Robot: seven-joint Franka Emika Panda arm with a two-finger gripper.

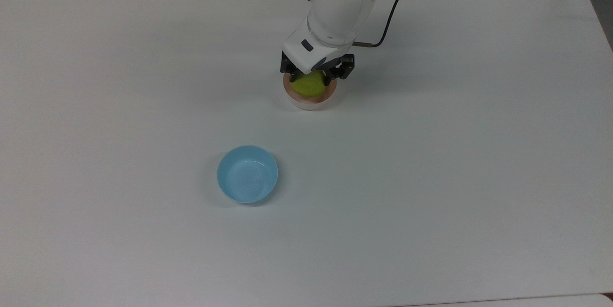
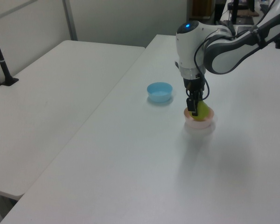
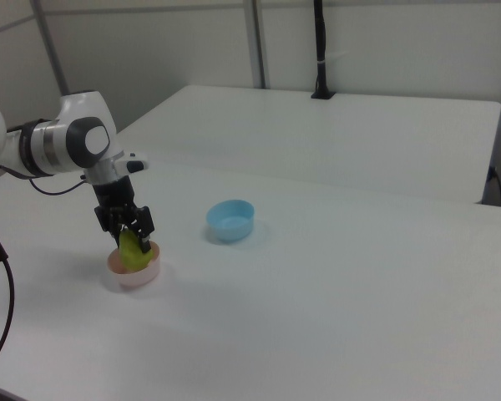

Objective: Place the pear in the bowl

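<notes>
Yellow-green pear is hanging clamped in the end effector, sitting low inside the pale pink bowl, so releasing off-centre risks tipping that light bowl on the table.
</notes>
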